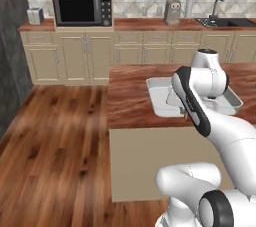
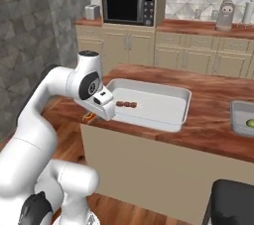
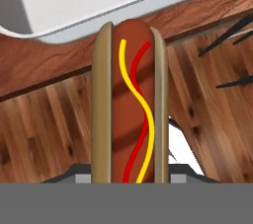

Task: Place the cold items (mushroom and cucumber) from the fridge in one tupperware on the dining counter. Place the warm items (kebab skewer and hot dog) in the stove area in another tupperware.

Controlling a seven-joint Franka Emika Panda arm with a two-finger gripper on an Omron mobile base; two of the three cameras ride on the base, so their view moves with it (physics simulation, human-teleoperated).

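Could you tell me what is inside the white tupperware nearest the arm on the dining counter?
The kebab skewer lies in the tupperware. Its near-left corner is hidden behind the arm, so I cannot tell what is there.

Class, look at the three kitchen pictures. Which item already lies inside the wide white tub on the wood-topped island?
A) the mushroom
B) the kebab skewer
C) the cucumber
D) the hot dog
B: in the right base view the kebab skewer lies on the floor of the white tub, while the hot dog is held in the gripper, short of the tub's rim.
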